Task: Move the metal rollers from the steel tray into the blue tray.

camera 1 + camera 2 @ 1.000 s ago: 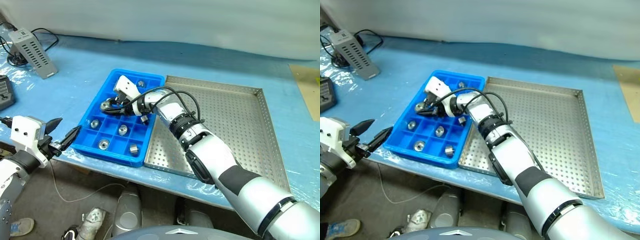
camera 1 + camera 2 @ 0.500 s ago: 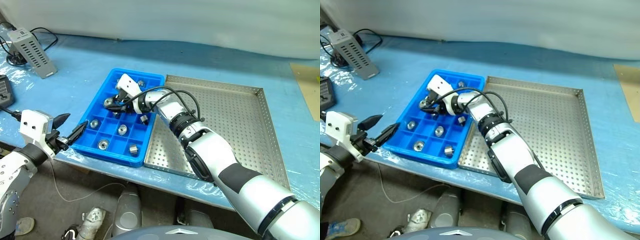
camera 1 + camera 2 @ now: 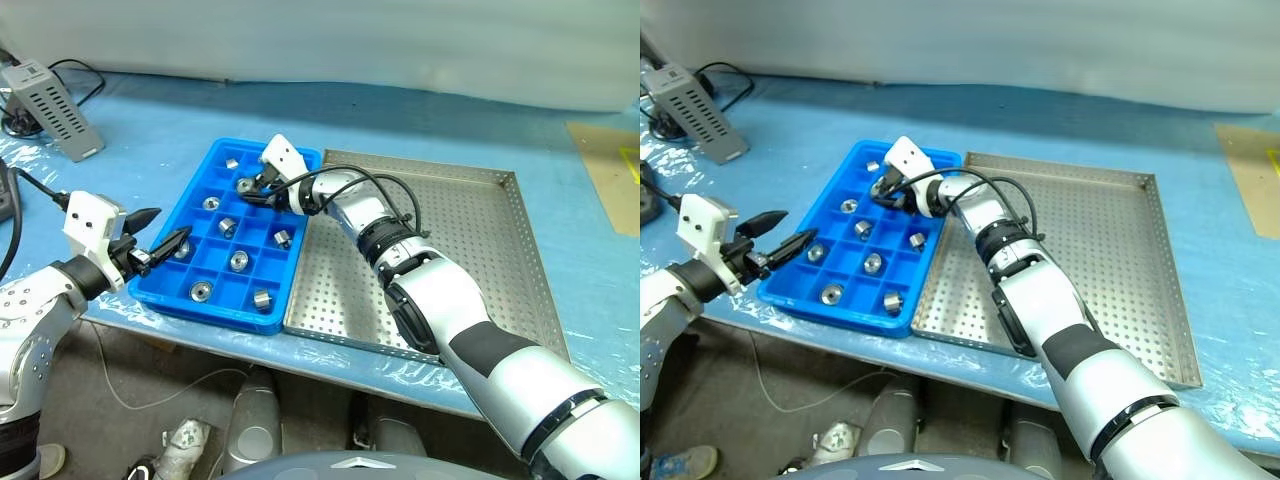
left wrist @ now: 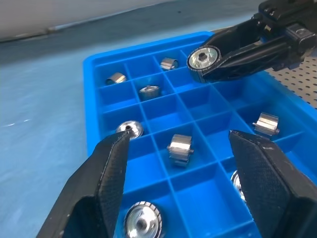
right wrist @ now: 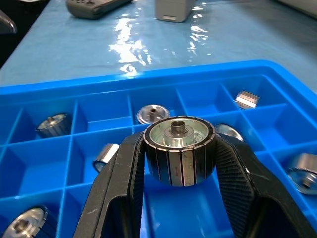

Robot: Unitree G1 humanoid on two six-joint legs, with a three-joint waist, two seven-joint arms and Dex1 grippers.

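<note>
On the blue-covered bench (image 3: 150, 110), the steel tray (image 3: 470, 250) lies bare of rollers, touching the blue tray (image 3: 205, 170), whose compartments hold several metal rollers (image 3: 238, 261). The right gripper (image 3: 245, 187), jaws clamped on one roller (image 5: 179, 148), hangs over the blue tray's far end. The left gripper (image 3: 160, 232), jaws apart and empty, hovers at its near-left edge.
</note>
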